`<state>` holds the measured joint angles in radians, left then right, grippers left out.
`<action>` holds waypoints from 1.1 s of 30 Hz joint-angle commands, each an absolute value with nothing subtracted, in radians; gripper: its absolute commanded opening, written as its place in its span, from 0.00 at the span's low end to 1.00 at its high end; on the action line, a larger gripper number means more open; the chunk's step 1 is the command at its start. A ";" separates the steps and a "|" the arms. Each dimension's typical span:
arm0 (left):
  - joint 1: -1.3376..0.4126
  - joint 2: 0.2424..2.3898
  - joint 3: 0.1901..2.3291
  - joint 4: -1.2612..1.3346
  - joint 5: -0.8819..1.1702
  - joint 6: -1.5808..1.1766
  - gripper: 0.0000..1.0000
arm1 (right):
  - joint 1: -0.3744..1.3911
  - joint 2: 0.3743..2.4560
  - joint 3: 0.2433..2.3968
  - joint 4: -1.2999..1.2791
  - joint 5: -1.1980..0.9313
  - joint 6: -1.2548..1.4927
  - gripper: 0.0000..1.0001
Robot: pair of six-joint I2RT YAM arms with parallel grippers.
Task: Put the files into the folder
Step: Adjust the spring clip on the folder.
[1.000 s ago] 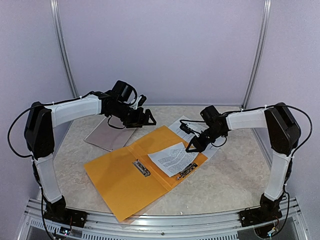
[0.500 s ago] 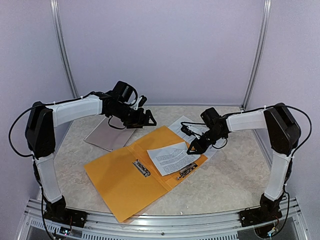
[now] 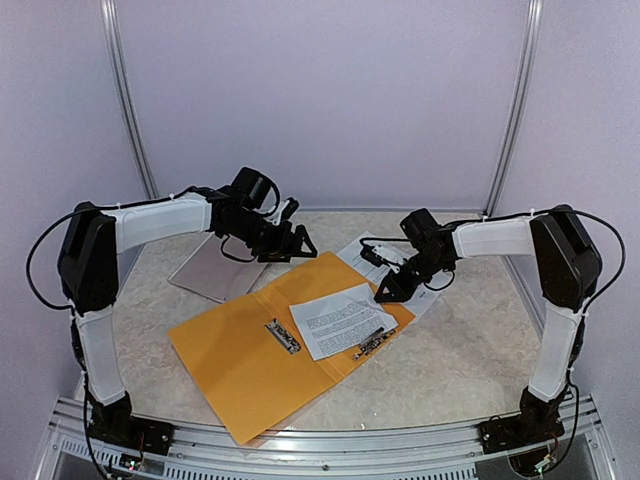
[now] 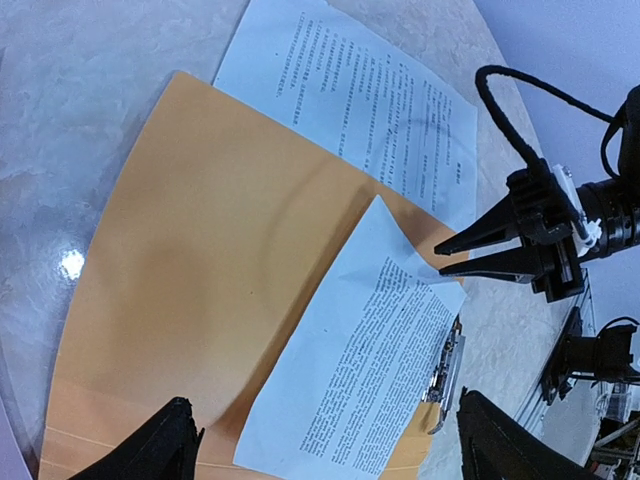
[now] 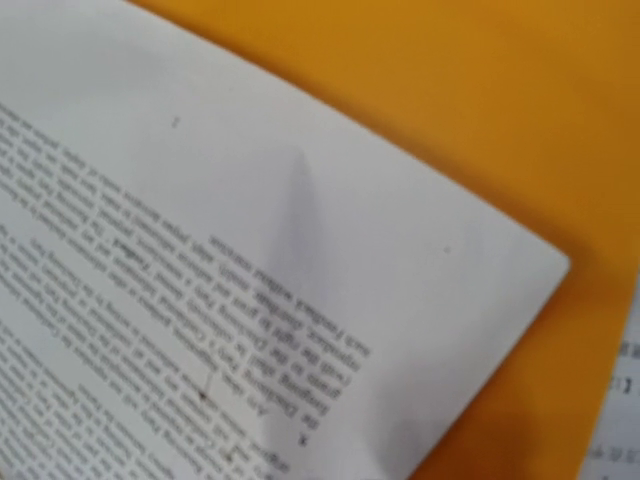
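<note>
An open orange folder (image 3: 240,360) lies in the middle of the table and also shows in the left wrist view (image 4: 220,270). One printed white sheet (image 3: 340,320) lies on its right half, beside a metal clip (image 3: 372,343). My right gripper (image 3: 384,292) is slightly open at that sheet's far right corner. The right wrist view shows the sheet (image 5: 250,260) up close over the folder (image 5: 420,90), and a bit of another sheet at the right edge. A second sheet (image 3: 362,252) lies flat on the table behind the folder. My left gripper (image 3: 297,243) is wide open and empty above the folder's far edge.
A grey flat board (image 3: 212,268) lies at the back left under the left arm. A second metal clip (image 3: 283,335) sits at the folder's spine. Enclosure walls and two metal posts stand close behind and beside the marble-patterned table (image 3: 460,350).
The released sheet has slid left and forward, further onto the folder's right half, and lies flatter. My right gripper barely moved. My left gripper sank a little.
</note>
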<state>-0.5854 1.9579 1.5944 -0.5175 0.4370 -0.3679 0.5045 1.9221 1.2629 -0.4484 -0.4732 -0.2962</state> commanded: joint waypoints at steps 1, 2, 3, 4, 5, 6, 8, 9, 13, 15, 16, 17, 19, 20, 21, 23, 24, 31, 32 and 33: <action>-0.603 2.026 1.633 -0.546 0.484 -0.333 0.85 | 0.517 1.912 1.273 -0.475 -0.449 -0.305 0.15; -0.605 2.042 1.643 -0.562 0.487 -0.327 0.84 | 0.517 1.905 1.271 -0.471 -0.453 -0.300 0.15; -0.608 2.056 1.658 -0.582 0.492 -0.321 0.83 | 0.517 1.894 1.266 -0.466 -0.457 -0.294 0.15; -0.611 2.078 1.673 -0.612 0.492 -0.315 0.81 | 0.517 1.884 1.259 -0.461 -0.460 -0.287 0.16; -0.613 2.090 1.687 -0.630 0.487 -0.308 0.80 | 0.517 1.873 1.252 -0.455 -0.461 -0.280 0.16; -0.615 2.102 1.696 -0.656 0.482 -0.302 0.79 | 0.517 1.862 1.245 -0.451 -0.462 -0.273 0.16; -0.618 2.113 1.698 -0.681 0.475 -0.296 0.76 | 0.517 1.839 1.225 -0.441 -0.463 -0.259 0.16; -0.617 2.113 1.692 -0.688 0.471 -0.301 0.73 | 0.517 1.828 1.215 -0.434 -0.462 -0.250 0.16; -0.610 2.115 1.686 -0.742 0.452 -0.318 0.67 | 0.517 1.788 1.183 -0.419 -0.460 -0.225 0.16; -0.606 2.124 1.688 -0.777 0.456 -0.321 0.65 | 0.517 1.778 1.172 -0.418 -0.460 -0.218 0.16; -0.605 2.128 1.685 -0.788 0.468 -0.323 0.63 | 0.517 1.775 1.169 -0.418 -0.460 -0.215 0.16; -0.603 2.131 1.683 -0.794 0.483 -0.325 0.62 | 0.518 1.774 1.165 -0.418 -0.458 -0.213 0.16; -0.602 2.145 1.677 -0.797 0.508 -0.331 0.61 | 0.517 1.773 1.162 -0.418 -0.453 -0.211 0.16; -0.601 2.153 1.677 -0.801 0.508 -0.335 0.61 | 0.518 1.775 1.162 -0.419 -0.453 -0.210 0.16; -0.600 2.163 1.677 -0.803 0.505 -0.338 0.61 | 0.517 1.776 1.161 -0.419 -0.453 -0.209 0.16; -0.597 2.174 1.675 -0.796 0.519 -0.340 0.60 | 0.518 1.776 1.160 -0.420 -0.454 -0.206 0.16; -0.595 2.178 1.673 -0.787 0.525 -0.343 0.59 | 0.517 1.776 1.158 -0.418 -0.454 -0.205 0.16; -0.592 2.211 1.671 -0.788 0.557 -0.351 0.48 | 0.519 1.769 1.140 -0.411 -0.454 -0.200 0.16; -0.592 2.211 1.669 -0.787 0.567 -0.354 0.45 | 0.519 1.767 1.135 -0.407 -0.453 -0.198 0.16; -0.592 2.211 1.665 -0.785 0.573 -0.356 0.44 | 0.518 1.766 1.131 -0.405 -0.451 -0.197 0.16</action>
<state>-0.6006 2.1910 1.6722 -0.7773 0.5285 -0.3473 0.5049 1.7947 1.1576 -0.4175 -0.4622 -0.2108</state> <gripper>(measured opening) 0.466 0.157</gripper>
